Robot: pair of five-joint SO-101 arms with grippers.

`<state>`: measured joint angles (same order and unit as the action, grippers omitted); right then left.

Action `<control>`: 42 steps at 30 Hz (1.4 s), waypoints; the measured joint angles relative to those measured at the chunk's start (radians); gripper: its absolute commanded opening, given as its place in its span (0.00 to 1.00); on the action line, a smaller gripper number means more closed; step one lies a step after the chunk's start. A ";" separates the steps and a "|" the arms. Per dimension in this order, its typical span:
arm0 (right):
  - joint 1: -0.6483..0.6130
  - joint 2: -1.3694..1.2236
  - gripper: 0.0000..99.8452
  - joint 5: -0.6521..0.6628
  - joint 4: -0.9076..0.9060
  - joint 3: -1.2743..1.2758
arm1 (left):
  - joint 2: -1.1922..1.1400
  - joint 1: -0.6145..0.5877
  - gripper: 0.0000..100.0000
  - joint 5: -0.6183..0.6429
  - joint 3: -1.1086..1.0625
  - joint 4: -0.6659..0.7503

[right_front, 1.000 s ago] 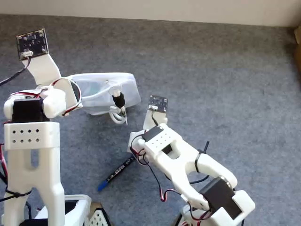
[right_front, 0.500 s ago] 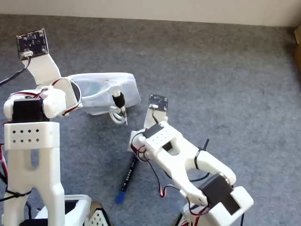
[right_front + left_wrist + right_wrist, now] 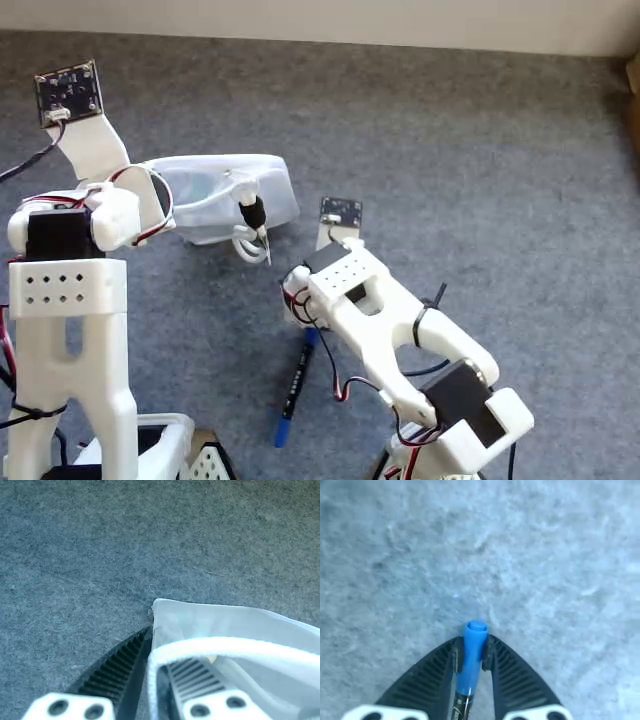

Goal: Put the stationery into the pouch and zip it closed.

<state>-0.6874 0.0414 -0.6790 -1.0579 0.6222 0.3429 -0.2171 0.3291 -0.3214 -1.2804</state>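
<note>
Grey felt-like cloth covers the surface [image 3: 480, 130]. On it lies the translucent white pouch [image 3: 225, 190], toward the far left in the high view. The left pincer [image 3: 155, 650] is clamped on the pouch's rim, one finger outside the wall and one inside.

The right pincer [image 3: 472, 645] is closed on the blue-capped pen [image 3: 295, 385], which is gripped between both fingers. The pen's long axis runs nearly in line with these fingers. Its free blue end points toward the arm bases and away from the pouch. I cannot tell whether the pen is lifted or touching the cloth.

The pouch lies behind that pincer, well apart from the pen and off to the left arm's side. As I judge it, the coming move depends on swinging the pen round so one end faces the held-open mouth.
</note>
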 measured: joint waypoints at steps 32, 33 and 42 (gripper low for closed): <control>0.000 0.671 0.01 0.189 -0.153 0.000 | 0.000 0.000 0.01 0.000 -0.008 0.012; 0.000 0.692 0.01 0.189 -0.153 0.000 | 0.000 0.000 0.01 0.000 -0.008 0.012; -0.089 0.830 0.01 0.233 -0.074 0.000 | 0.000 0.000 0.01 0.000 -0.009 0.014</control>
<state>-0.7764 0.8715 -0.4457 -1.1316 0.6222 0.3429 -0.2171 0.3291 -0.3307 -1.2666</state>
